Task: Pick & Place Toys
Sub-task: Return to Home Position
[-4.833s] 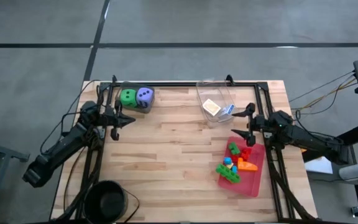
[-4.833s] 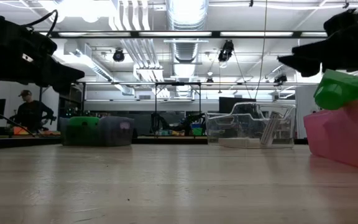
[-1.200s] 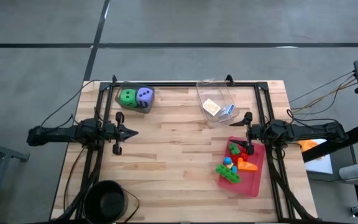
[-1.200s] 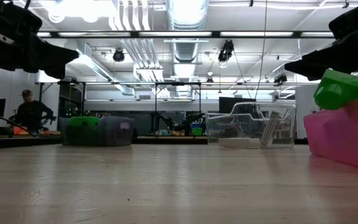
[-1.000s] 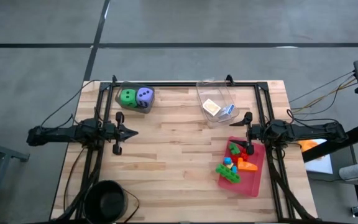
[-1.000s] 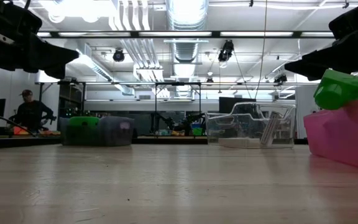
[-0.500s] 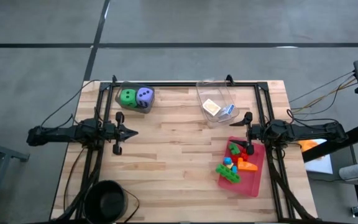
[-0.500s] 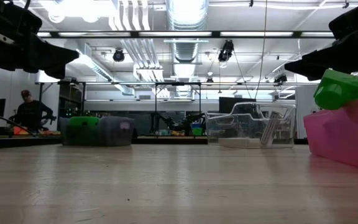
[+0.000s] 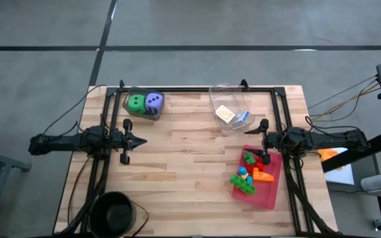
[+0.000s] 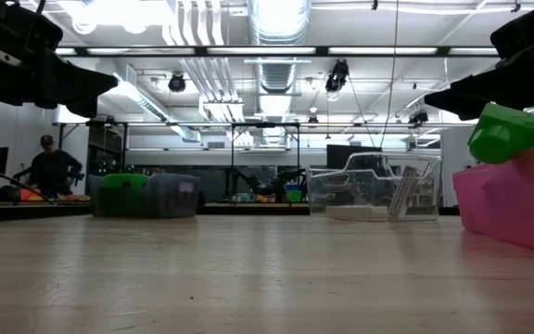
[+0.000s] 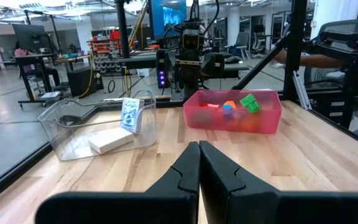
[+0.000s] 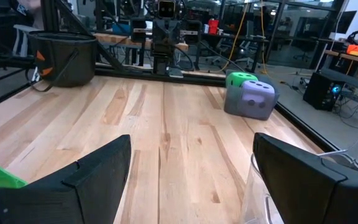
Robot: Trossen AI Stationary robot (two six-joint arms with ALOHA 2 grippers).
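Observation:
The green die [image 9: 136,104] and the purple die [image 9: 154,102] stand side by side on the table's far left; they also show in the right wrist view [image 12: 248,94]. Two flat packets, orange-white [image 9: 225,114] and blue-white [image 9: 242,116], lie in the clear plastic box [image 9: 230,99]. Small coloured bricks [image 9: 250,173] lie in the pink tray [image 9: 272,192]. My left gripper [image 9: 142,140] is shut and level at the table's left side, holding nothing. At the right side my right gripper [image 9: 264,137] is open and level above the tray's far end, with nothing between its fingers.
A black round bin [image 9: 114,211] stands at the near left corner. A black frame [image 9: 197,89] runs along the table's far edge and both sides. Bare wood lies in the middle of the table [image 9: 190,158]. A person [image 10: 52,167] shows far off in the room.

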